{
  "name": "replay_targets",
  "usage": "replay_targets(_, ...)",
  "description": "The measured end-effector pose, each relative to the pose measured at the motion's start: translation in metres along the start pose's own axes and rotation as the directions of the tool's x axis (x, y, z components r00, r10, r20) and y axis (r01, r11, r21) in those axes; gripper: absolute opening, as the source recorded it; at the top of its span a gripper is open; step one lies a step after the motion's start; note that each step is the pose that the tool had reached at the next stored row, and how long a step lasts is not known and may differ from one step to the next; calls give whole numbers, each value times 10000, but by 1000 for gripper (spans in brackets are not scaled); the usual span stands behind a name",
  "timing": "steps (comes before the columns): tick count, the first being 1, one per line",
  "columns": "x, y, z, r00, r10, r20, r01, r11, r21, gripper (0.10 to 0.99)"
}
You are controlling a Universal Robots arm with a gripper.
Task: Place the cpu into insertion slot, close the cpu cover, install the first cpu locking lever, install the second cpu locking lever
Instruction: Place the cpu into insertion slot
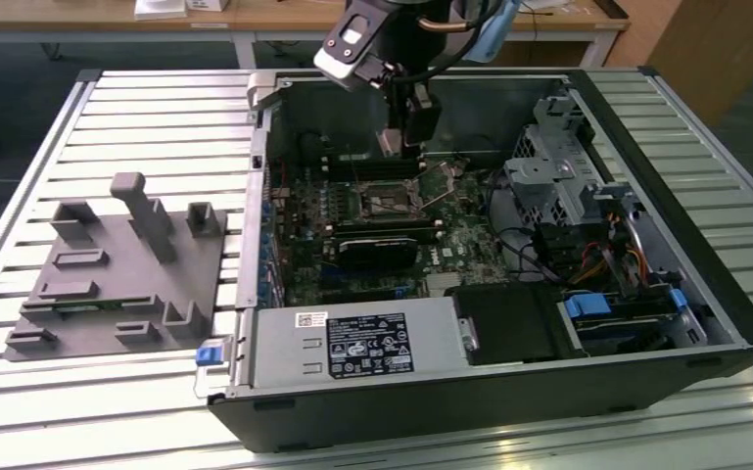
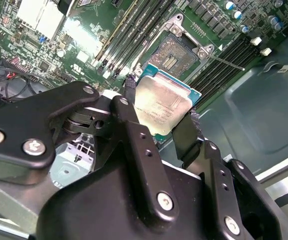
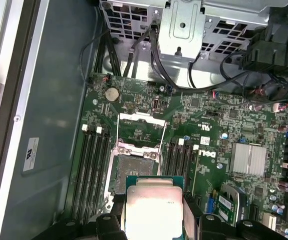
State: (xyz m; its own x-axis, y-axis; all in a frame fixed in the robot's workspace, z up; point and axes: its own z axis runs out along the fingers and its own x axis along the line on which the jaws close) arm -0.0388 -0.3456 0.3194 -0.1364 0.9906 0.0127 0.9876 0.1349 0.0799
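My gripper (image 2: 162,100) is shut on the cpu (image 2: 160,106), a small square chip with a dull silvery top, gripped by two opposite edges between the black fingers (image 2: 130,91). The chip hangs above the motherboard, close beside the insertion slot (image 2: 176,52) but apart from it. In the first wrist view the cpu (image 3: 153,207) sits just short of the insertion slot (image 3: 133,172), whose dark contact field lies bare. The cpu cover (image 3: 139,116) is swung open beyond the socket. A thin locking lever (image 2: 227,61) sticks out beside the socket. In the exterior view the gripper (image 1: 402,142) hovers inside the open case, above the insertion slot (image 1: 383,204).
Long black memory slots (image 3: 94,170) flank the socket. A metal drive cage (image 1: 552,176) with cables stands at the exterior view's right, and a power supply (image 1: 356,343) fills the case's near side. A grey fixture (image 1: 115,264) sits on the slatted table at the exterior view's left.
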Motion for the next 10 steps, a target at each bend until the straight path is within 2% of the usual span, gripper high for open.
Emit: replay_targets(10,24,-2,74,9999,146,9,-146,9999,12,541)
